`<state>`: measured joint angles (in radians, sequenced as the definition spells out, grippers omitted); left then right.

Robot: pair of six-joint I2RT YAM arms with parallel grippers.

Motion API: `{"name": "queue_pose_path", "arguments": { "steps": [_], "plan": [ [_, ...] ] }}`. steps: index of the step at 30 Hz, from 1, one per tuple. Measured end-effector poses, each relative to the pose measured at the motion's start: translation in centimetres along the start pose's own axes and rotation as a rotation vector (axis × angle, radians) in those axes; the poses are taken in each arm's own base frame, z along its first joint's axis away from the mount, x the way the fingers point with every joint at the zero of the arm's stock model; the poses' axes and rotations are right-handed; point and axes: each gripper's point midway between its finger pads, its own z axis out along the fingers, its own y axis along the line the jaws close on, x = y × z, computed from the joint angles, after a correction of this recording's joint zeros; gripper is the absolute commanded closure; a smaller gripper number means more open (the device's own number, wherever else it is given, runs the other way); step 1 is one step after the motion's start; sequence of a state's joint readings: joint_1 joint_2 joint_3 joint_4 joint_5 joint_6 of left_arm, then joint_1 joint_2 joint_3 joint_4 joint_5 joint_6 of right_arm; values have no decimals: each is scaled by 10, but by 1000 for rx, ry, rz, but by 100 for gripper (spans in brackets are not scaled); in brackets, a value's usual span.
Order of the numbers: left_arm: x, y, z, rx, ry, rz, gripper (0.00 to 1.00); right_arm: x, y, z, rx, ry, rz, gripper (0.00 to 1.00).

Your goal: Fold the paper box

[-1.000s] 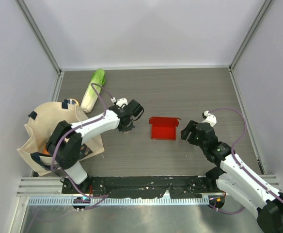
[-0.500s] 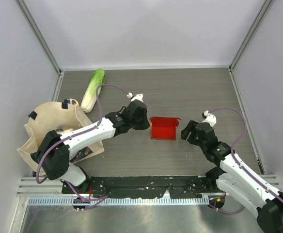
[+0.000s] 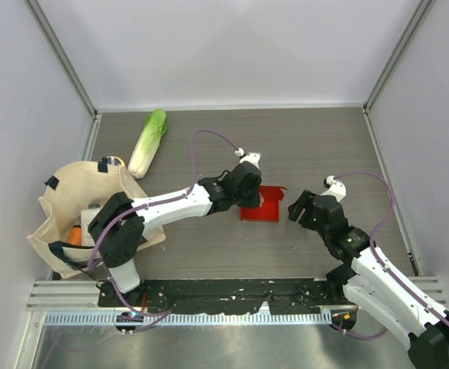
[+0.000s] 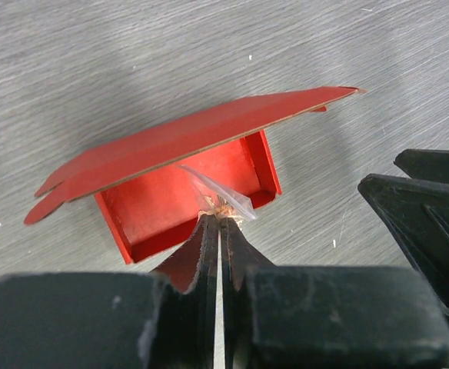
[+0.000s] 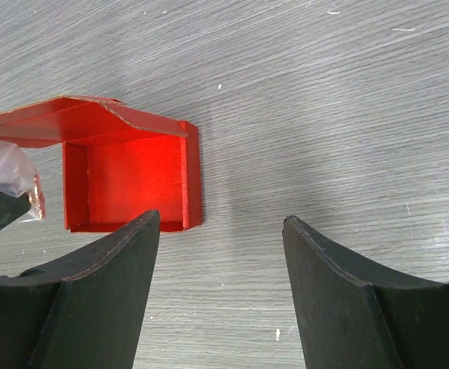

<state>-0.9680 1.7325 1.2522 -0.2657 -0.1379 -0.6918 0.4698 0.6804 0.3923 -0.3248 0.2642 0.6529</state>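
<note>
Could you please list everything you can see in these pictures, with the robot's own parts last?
paper box: one, bright red, middle of the table, open tray with its lid flap raised
clear plastic wrapper: one, transparent, pinched at the left gripper's tips over the box
napa cabbage: one, green and white, far left of the table
tote bag: one, beige, left edge, slumped open
orange item: one, orange, inside the bag, mostly hidden
table: one, grey wood grain
left gripper: one, black, shut on the wrapper
right gripper: one, black, open, just right of the box
</note>
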Motion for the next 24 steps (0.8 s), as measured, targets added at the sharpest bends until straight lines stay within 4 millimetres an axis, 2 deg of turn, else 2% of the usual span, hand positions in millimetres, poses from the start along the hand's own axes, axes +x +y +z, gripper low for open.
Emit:
{"name": "queue_pose_path", "arguments": {
  "steps": [4,5,7,12,14,15,17,20,21,23,24],
  "plan": [
    [2,-3,8,2,1,28,52,0,0,-1,-1,-2,0,30],
    [3,-3,10,-1,4,27,49,0,0,-1,-1,-2,0,30],
    [4,-1,11,-8,3,42,44,0,0,0,1,0,0,30],
    [-1,6,5,-28,-33,90,41,7,1,2,-4,33,-11,30],
    [1,12,-8,-27,-43,123,41,13,2,4,-12,63,-27,30],
    [0,15,-17,-20,-56,138,48,16,3,5,-20,79,-36,31],
    [0,22,-39,-2,-90,178,49,20,8,7,-49,103,-56,31],
    [-1,35,-64,62,-157,211,35,18,18,12,-101,91,-88,31],
    [-1,42,-68,75,-168,208,29,18,19,14,-112,86,-97,31],
    [-4,62,-71,94,-206,169,25,16,23,18,-136,65,-117,31],
    [-4,78,-69,101,-221,132,24,15,24,21,-147,50,-128,32]
  ]
}}
